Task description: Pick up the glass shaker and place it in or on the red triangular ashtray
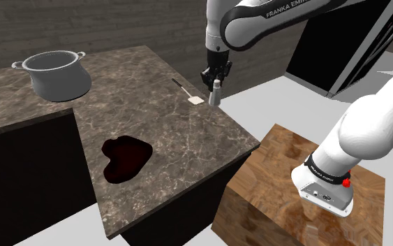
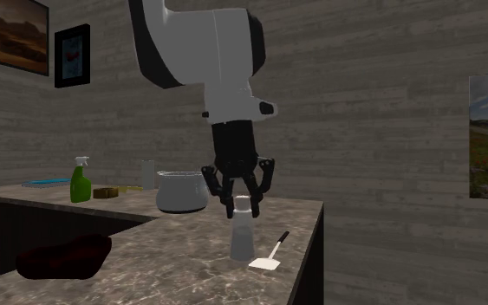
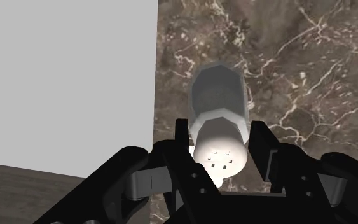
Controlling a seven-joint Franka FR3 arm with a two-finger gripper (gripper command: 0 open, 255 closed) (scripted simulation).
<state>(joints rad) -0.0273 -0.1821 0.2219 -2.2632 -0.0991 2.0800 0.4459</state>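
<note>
One shaker (image 1: 216,94) stands at the right edge of the marble counter (image 1: 153,126) in the shoulder view, upper centre, well apart from the dark red ashtray (image 1: 125,157). Second exterior view: open counter lies between them. Wrist view: the shaker's white cap sits between the gripper's open fingers, not yet gripped.

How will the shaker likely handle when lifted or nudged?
The shaker is tall and narrow, so a nudge could tip it. It looks rigid and smooth, perhaps slippery. It stands near the counter edge, so a tip might send it off.
</note>
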